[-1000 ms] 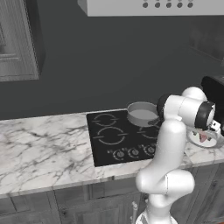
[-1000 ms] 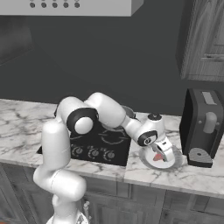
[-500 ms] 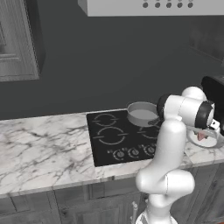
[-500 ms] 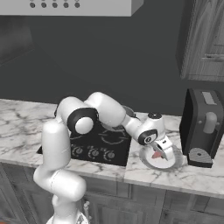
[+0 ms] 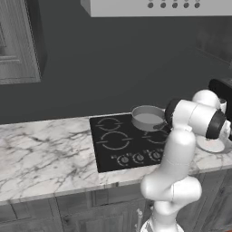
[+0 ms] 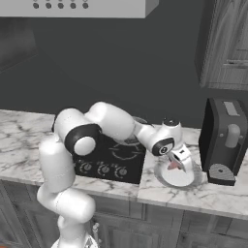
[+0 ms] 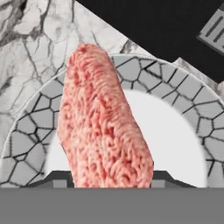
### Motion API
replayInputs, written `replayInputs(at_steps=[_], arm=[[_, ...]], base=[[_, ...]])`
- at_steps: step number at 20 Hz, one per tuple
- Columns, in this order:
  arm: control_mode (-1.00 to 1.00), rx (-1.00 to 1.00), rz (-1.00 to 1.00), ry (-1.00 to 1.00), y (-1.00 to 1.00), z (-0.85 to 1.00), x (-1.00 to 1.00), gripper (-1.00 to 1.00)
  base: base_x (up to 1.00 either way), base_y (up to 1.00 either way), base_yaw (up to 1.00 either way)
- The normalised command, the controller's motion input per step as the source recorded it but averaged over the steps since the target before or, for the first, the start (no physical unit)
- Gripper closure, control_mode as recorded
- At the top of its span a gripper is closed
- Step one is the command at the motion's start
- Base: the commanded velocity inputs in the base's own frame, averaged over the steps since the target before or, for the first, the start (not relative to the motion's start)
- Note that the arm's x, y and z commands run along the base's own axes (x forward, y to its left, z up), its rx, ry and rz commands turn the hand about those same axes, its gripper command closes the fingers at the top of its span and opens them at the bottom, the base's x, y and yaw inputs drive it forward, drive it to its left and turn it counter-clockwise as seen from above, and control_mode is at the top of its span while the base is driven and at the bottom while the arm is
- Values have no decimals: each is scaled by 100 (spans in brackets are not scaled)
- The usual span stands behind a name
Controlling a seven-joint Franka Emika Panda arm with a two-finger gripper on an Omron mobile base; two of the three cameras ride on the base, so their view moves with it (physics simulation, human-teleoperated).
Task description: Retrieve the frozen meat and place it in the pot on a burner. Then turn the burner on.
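The frozen meat (image 7: 103, 122), a pinkish-red lump, lies over a white plate (image 7: 175, 131) with a grey stone-pattern rim. My gripper (image 7: 109, 179) is shut on it, with a dark fingertip (image 7: 59, 178) pressed against each side of its near end. From the right base, the gripper (image 6: 178, 162) reaches down onto the plate (image 6: 177, 180) right of the cooktop, with the meat (image 6: 172, 165) a small red spot at its tips. The grey pot (image 5: 147, 118) stands on the cooktop's rear right burner, left of the arm's wrist.
The black cooktop (image 5: 122, 140) has a row of knobs (image 5: 138, 157) along its front edge. A dark coffee machine (image 6: 225, 135) stands right beside the plate. A range hood (image 5: 158, 7) hangs above, and bare marble counter (image 5: 45, 154) stretches left of the cooktop.
The jaws have closed from wide open onto the meat. The arm has begun to lift the meat, and the plate has hardly moved.
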Motion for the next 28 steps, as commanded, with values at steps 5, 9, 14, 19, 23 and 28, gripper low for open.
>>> replayInputs(at_steps=[5,9,14,19,23,28], arm=[[-100,-12,16,-6,62,58,0,100],[-100,-13,20,-2,72,68,1,100],[-100,-6,22,-7,72,49,21,100],[-100,0,18,1,65,52,34,100],[-100,0,12,9,64,46,49,100],[-100,0,10,9,66,30,44,100]], base=[[0,0,0],[0,0,0],[0,0,0],[0,0,0],[0,0,0],[0,0,0]])
